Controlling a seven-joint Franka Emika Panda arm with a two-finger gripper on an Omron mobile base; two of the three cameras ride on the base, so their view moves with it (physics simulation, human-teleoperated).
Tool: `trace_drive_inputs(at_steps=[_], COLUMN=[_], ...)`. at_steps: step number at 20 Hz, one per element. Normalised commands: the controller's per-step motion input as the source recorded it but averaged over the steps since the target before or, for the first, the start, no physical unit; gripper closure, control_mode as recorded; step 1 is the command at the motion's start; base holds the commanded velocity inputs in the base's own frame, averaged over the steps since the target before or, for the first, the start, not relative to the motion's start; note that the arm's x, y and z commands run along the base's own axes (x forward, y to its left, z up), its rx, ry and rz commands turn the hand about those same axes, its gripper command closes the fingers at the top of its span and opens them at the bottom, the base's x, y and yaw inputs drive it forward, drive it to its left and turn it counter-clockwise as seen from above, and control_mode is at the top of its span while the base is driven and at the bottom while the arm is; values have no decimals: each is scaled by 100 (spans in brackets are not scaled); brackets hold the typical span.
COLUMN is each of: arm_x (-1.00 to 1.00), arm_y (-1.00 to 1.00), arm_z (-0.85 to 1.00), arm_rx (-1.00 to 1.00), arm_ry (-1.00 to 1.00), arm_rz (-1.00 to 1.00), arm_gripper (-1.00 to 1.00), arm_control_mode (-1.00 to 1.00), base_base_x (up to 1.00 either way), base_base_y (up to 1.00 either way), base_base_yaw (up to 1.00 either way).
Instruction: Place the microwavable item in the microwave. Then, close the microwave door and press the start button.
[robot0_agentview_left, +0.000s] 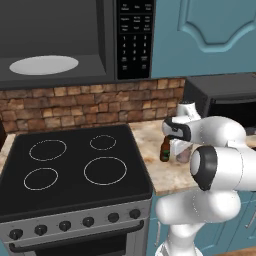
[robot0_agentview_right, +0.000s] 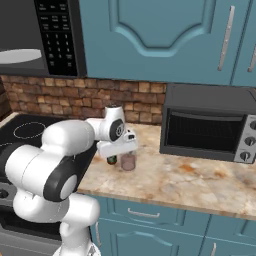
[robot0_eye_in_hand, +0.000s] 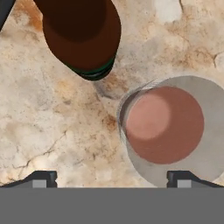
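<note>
Left base view: my pincer (robot0_agentview_left: 176, 150) hangs at right of centre, just above the marbled surface (robot0_agentview_left: 150, 150), with the glass cup (robot0_agentview_left: 183, 155) directly beneath it and the beer bottle (robot0_agentview_left: 165, 149) standing upright just to the cup's left. The cup is half hidden by my hand. At upper left the microwave (robot0_agentview_left: 60, 40) stands with its cavity exposed; the white turntable plate (robot0_agentview_left: 44, 65) lies on its floor with nothing on it. The black keypad panel (robot0_agentview_left: 134, 37) sits at the cavity's right edge. The black stove (robot0_agentview_left: 70, 165) fills the lower left, its four burner rings bare.

Right base view: the cup (robot0_agentview_right: 128, 161) stands on the surface (robot0_agentview_right: 190, 180) at lower centre, translucent and pinkish-grey, shorter than the bottle (robot0_agentview_right: 113, 159), whose base shows just to its left under my hand. A toaster oven (robot0_agentview_right: 207, 125) sits well apart at right, its door closed.

Hand view: looking straight down, the cup (robot0_eye_in_hand: 168, 129) appears as a round rim at centre right with a reddish-brown disc inside; whether that is its base or some contents I cannot tell. The bottle (robot0_eye_in_hand: 83, 37) looms at upper left, near the cup but apart from it. My two fingertips (robot0_eye_in_hand: 41, 178) stand spread wide at the bottom edge, released and grasping nothing, one tip just below the cup's rim.
</note>
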Motion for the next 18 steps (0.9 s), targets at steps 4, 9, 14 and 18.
trace_drive_inputs(at_steps=[4,9,14,18], arm_x=[3,17,21,0], arm_y=[-16,-3,0,0], arm_z=[-17,-20,-11,-31], arm_rx=[0,0,0,0], arm_ry=[-5,0,0,0], arm_rz=[15,13,13,13], arm_gripper=[-100,-100,-100,-100], arm_control_mode=[-100,-100,-100,-100], base_base_x=[0,0,0,0], base_base_y=[0,0,0,0], base_base_yaw=[0,0,0,0])
